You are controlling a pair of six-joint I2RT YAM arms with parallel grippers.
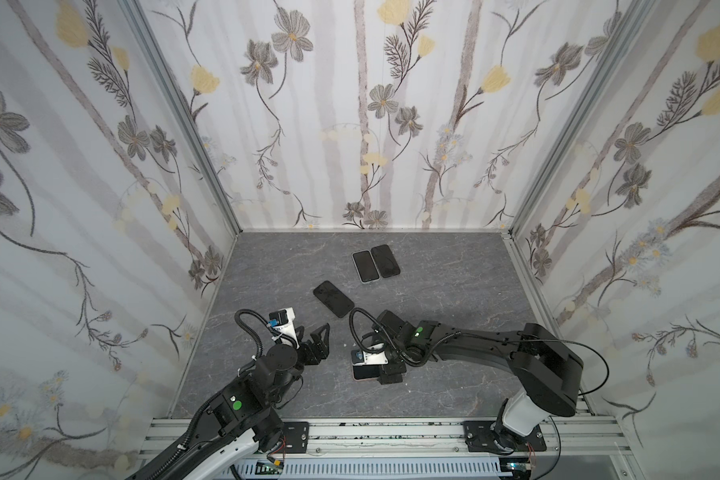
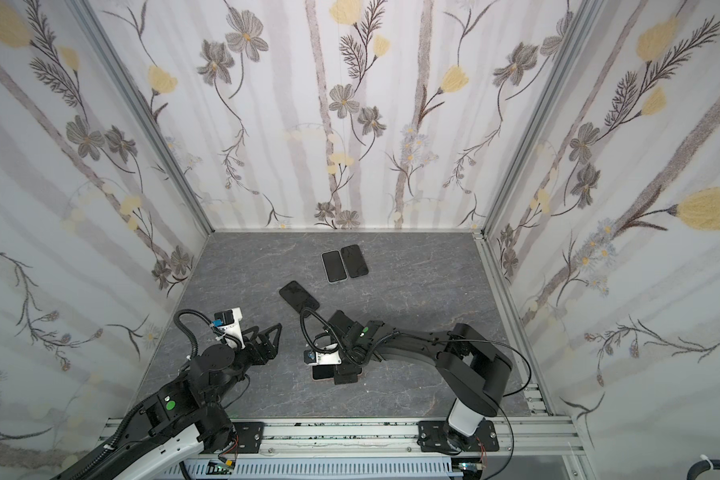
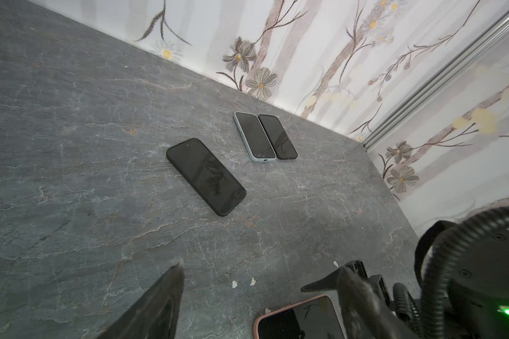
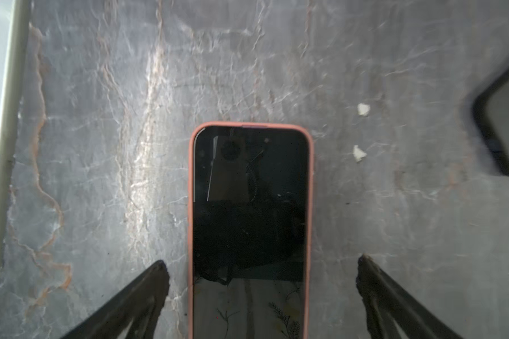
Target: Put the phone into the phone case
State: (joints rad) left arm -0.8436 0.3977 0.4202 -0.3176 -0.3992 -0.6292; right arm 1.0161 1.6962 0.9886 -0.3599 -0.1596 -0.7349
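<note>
Pink case (image 4: 192, 205) encloses the phone (image 4: 250, 205), which lies flat and screen up on the grey marbled desk (image 4: 100, 146). Right end effector (image 4: 263, 261) is spread, its fingers either side of the phone and clear of it. Left end effector (image 3: 261, 267) is spread nearby, gripping nothing. Black phone (image 1: 333, 298) lies farther back.

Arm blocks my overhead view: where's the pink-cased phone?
Flat on the table, front centre in both top views, the pink-cased phone lies untouched inside the open right claw.
</note>
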